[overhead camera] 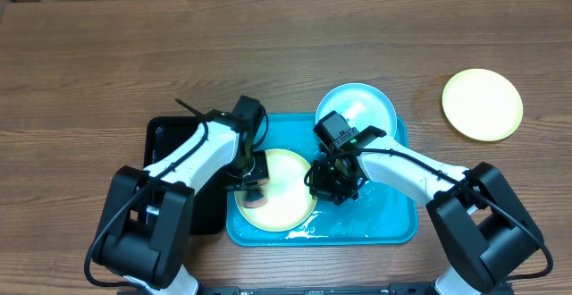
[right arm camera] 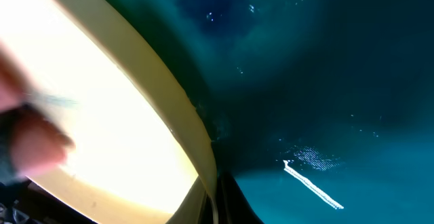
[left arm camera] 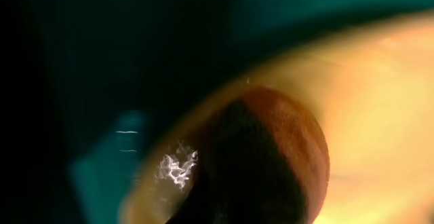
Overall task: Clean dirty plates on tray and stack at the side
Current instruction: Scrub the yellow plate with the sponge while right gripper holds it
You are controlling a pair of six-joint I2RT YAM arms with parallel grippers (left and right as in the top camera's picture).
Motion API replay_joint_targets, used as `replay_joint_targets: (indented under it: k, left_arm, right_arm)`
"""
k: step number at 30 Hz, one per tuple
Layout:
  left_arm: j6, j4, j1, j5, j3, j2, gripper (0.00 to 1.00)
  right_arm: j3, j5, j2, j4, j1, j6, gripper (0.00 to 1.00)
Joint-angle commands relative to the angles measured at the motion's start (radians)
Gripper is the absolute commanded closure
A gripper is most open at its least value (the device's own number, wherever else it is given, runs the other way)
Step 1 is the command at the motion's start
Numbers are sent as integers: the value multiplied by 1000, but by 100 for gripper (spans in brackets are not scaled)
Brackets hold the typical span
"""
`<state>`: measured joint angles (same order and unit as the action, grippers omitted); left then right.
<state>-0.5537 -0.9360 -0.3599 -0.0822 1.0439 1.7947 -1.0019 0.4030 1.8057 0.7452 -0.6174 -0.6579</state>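
The blue tray [overhead camera: 386,216] lies with its long axis left to right. On its left half sits a yellow-green plate [overhead camera: 288,198], where the left gripper [overhead camera: 250,186] pinches a pinkish scrubbing pad [overhead camera: 256,198]. The right gripper [overhead camera: 329,186] sits at that plate's right rim; it is closed. A light blue plate [overhead camera: 357,107] overlaps the tray's far rim, and another yellow-green plate [overhead camera: 483,105] lies well right on the table

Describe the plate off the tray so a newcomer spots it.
Find the blue tray on the wooden table. Beyond its far right corner, a pale yellow-green plate lies alone on bare wood. The other yellow-green plate and the light blue plate overlap the tray.
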Motion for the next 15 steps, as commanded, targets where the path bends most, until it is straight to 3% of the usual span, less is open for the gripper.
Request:
replay_joint_targets:
  k: [1, 6, 10, 15]
  left_arm:
    - [-56, -30, 26, 355, 13, 57, 96]
    - [-5, -3, 24, 313, 32, 57, 96]
    - [251, 103, 13, -18, 32, 57, 96]
    - [401, 204, -24, -375, 32, 57, 96]
  right_arm:
    - [-14, -42, 2, 15, 11, 3, 96]
    - [-14, -42, 2, 16, 11, 11, 96]
    - [-14, -42, 2, 15, 11, 11, 96]
    - [-14, -42, 2, 15, 11, 11, 96]
